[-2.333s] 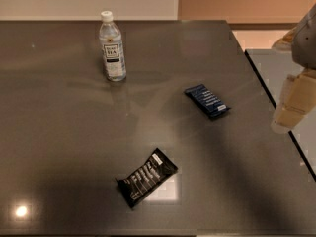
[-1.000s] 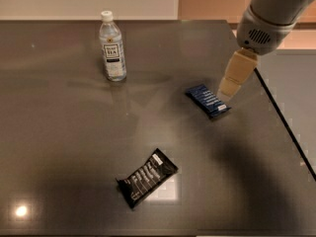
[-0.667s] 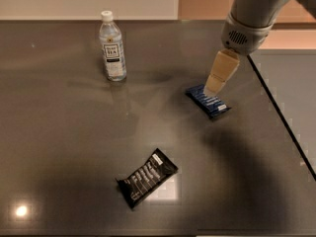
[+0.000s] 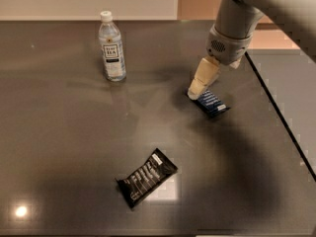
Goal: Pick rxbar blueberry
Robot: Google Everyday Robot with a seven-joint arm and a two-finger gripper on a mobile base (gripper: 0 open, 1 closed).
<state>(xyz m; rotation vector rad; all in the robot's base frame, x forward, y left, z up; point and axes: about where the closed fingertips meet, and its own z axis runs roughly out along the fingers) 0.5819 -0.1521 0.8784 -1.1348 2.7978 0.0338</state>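
On the dark tabletop (image 4: pixel 74 142), the gripper (image 4: pixel 195 92) hangs at the rxbar blueberry (image 4: pixel 213 103)'s left end, wide open.

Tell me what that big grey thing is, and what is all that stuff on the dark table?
The grey thing is a robot's arm. The cream part at its end is its gripper, the robot's hand. The one picture looks down on the table. On it are a water bottle, a black-wrapped bar and the rxbar blueberry in blue. The gripper is right at the blue bar's left end, but the bar lies flat on the table, not lifted.
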